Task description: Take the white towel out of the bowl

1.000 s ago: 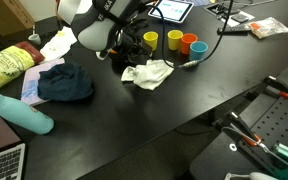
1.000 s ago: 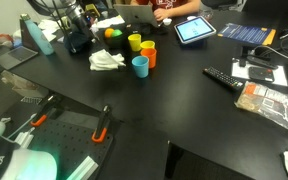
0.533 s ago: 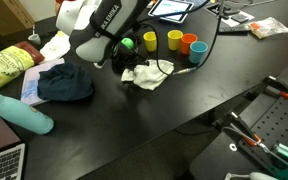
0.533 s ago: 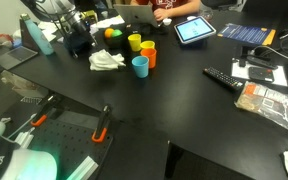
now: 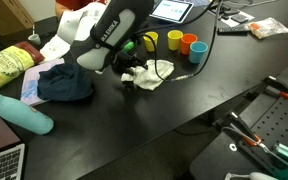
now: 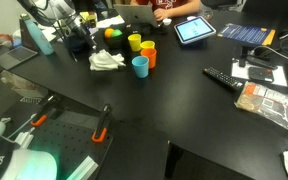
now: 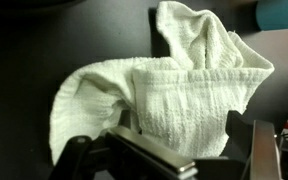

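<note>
On the black worktop (image 5: 184, 105) the white towel (image 5: 150, 73) lies crumpled in a loose heap, resting directly on the surface. We see it so in both exterior views (image 6: 106, 61).

Wrist view: the towel fills the centre of the frame, its folds bunched and one corner raised toward the top. The gripper (image 7: 164, 158) sits at the lower edge. Its jaws stand spread wide and released, with one of the fingers (image 7: 72, 160) on each side of the heap's near edge. We cannot tell whether the pads touch the fabric.

The white-and-black arm (image 5: 109, 35) reaches over the worktop and covers one side of the towel.

Around the towel:
- A blue cup (image 6: 140, 66) stands just beside it.
- An orange cup (image 6: 148, 54) touches the blue one or nearly does.
- A yellow cup (image 6: 135, 41) stands upright just behind them.
- A green object (image 5: 131, 44) shows past the arm; it is round.
- A dark blue cloth (image 5: 64, 83) lies near the towel on the opposite side from the cups.
- A teal bottle (image 5: 24, 115) stands upright, well apart.
- A tablet (image 6: 195, 30) lies beyond the cups.
</note>
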Robot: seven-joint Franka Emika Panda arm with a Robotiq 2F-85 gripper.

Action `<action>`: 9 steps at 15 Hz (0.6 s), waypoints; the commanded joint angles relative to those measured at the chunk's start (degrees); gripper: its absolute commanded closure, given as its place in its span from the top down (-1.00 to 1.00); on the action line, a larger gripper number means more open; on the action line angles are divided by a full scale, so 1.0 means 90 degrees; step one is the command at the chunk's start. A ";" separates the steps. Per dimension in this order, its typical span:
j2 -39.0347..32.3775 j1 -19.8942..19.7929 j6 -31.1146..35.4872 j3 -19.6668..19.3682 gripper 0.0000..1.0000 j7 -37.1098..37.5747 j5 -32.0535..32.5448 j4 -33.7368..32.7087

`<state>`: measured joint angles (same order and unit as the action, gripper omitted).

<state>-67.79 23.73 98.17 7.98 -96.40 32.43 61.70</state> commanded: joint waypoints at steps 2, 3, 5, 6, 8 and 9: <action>-0.0219 0.0066 -0.0190 -0.0110 0.16 -0.0331 -0.0061 -0.0430; -0.0222 0.0073 -0.0216 -0.0124 0.01 -0.0329 -0.0067 -0.0429; -0.0181 0.0090 -0.0244 -0.0164 -0.29 -0.0304 -0.0041 -0.0373; -0.0152 0.0086 -0.0264 -0.0176 -0.43 -0.0288 -0.0038 -0.0339; -0.0046 0.0012 -0.0337 -0.0122 -0.69 -0.0184 0.0008 -0.0199; 0.0002 0.0005 -0.0409 -0.0128 -0.76 -0.0130 -0.0011 -0.0160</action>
<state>-68.80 23.66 97.03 7.28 -97.60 32.43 60.41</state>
